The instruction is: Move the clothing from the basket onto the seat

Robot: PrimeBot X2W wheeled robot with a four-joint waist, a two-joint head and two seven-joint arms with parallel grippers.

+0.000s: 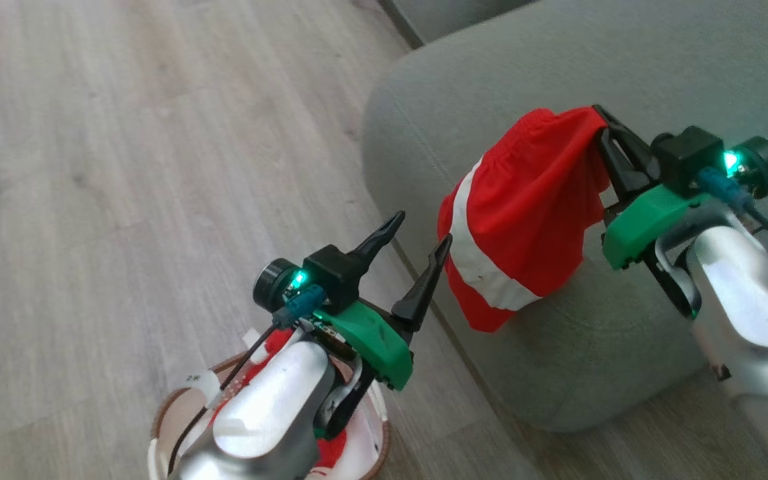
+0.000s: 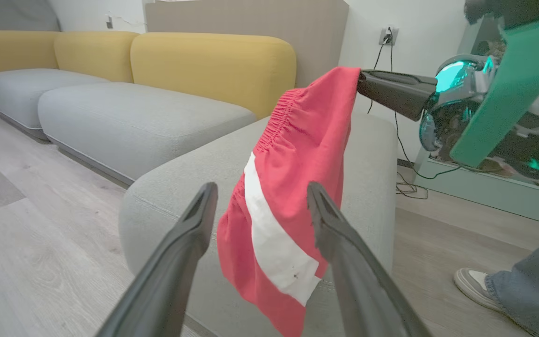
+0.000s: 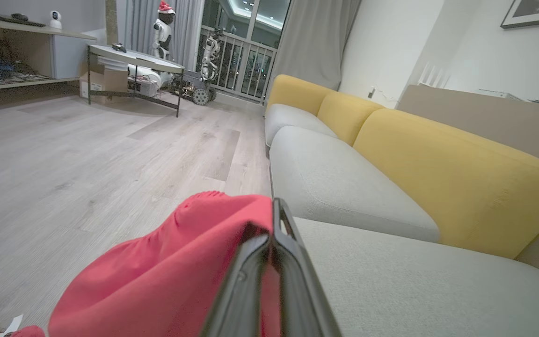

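A piece of the clothing, red shorts with a white stripe, hangs over the corner of the grey-green seat. My right gripper is shut on its waistband, seen too in the left wrist view as clothing hanging from that gripper. The right wrist view looks along the closed fingers with red cloth draped to their left. My left gripper stands open just left of the shorts, nothing between its fingers. The basket sits on the floor beneath my left arm, with more red clothing in it.
Wooden floor stretches to the left. A sofa with grey seats and yellow backrests runs behind. A person's shoe and trouser leg stand at the right. A low table and other robots stand far off.
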